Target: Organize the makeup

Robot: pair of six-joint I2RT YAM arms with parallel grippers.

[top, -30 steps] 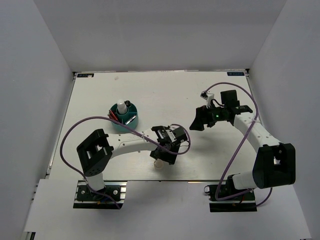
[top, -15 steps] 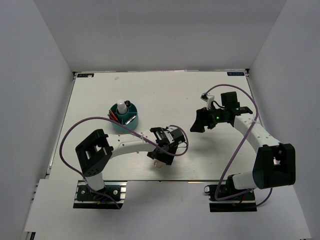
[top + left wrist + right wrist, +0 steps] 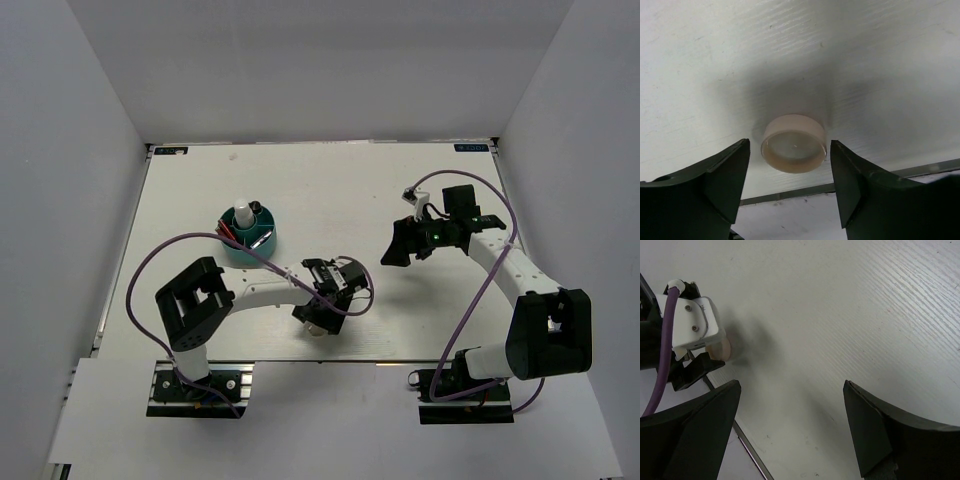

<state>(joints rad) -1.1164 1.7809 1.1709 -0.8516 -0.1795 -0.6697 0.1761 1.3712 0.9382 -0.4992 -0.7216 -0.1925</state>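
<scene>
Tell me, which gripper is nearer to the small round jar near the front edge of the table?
Left. The left gripper is right at the jar, with its open fingers on either side of it. The right gripper hangs open well off to the jar's right.

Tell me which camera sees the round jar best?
The left wrist view: the round jar sits whole, framed by the open left gripper. From above the arm hides most of it. The right wrist view catches only an edge.
</scene>
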